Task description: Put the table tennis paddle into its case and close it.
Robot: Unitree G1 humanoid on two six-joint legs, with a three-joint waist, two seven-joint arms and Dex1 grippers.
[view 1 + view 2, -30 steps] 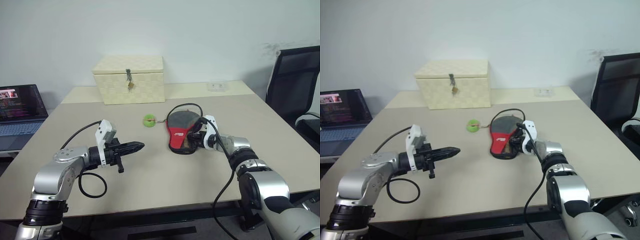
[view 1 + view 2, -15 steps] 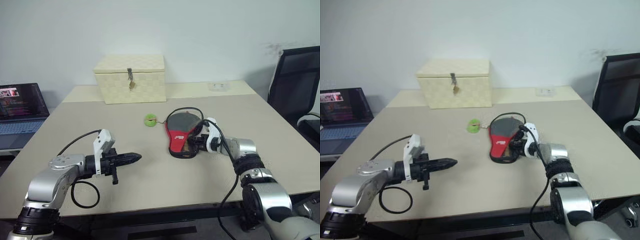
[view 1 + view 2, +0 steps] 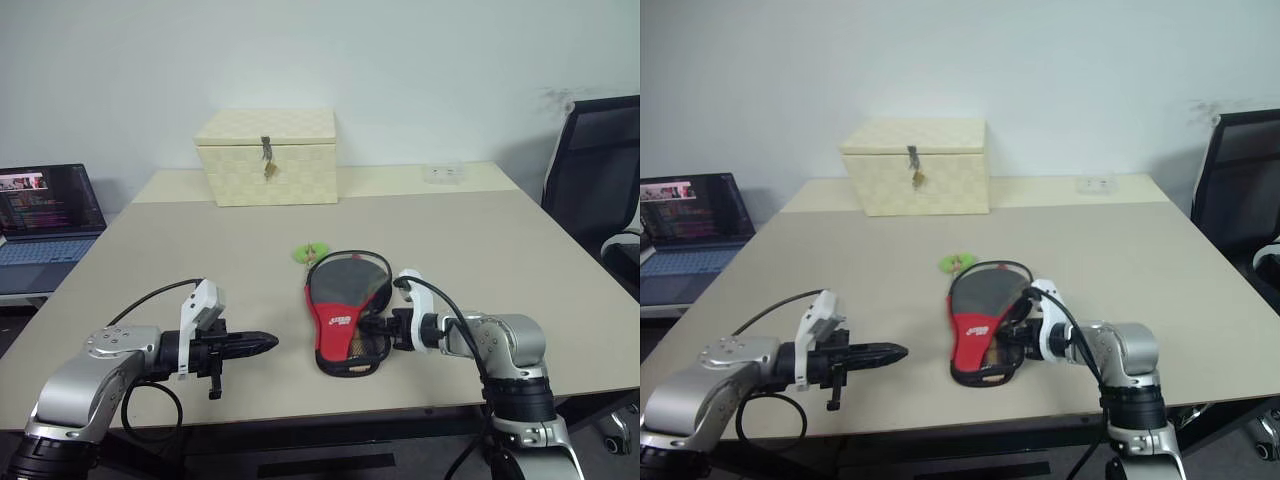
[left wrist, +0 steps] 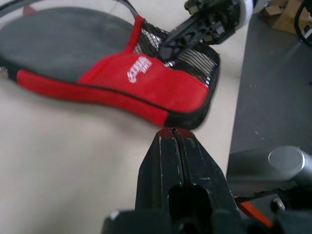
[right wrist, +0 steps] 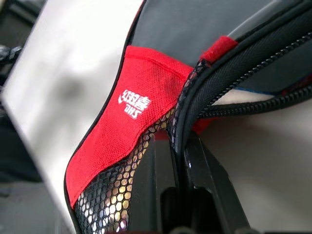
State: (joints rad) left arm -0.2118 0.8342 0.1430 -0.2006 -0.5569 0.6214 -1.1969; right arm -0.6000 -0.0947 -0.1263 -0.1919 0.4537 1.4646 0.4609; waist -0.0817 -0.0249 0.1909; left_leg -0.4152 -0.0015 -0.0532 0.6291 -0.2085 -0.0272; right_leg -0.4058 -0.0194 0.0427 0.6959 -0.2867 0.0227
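The case (image 3: pixel 340 310), a black paddle-shaped pouch with a red panel and a mesh pocket, lies flat near the table's front edge. Its green ball tag (image 3: pixel 310 253) rests just beyond it. My right gripper (image 3: pixel 372 325) is shut on the case's zip edge at the mesh end, the black seam pinched between its fingers (image 5: pixel 156 165). In the zip gap shows a pale strip (image 5: pixel 243 96) with red beside it, seemingly the table tennis paddle's handle; the rest of the paddle is hidden inside. My left gripper (image 3: pixel 265 343) hovers shut and empty, left of the case, pointing at it (image 4: pixel 122 78).
A cream woven latched box (image 3: pixel 268 157) stands at the back of the table (image 3: pixel 500 240). An open laptop (image 3: pixel 45 215) sits off the table's left side and a black chair (image 3: pixel 595 160) at the right. The table's front edge runs just below both grippers.
My right gripper has pulled back toward the front edge, dragging the case and its ball tag along. My left arm has drawn back and sunk slightly, still shut.
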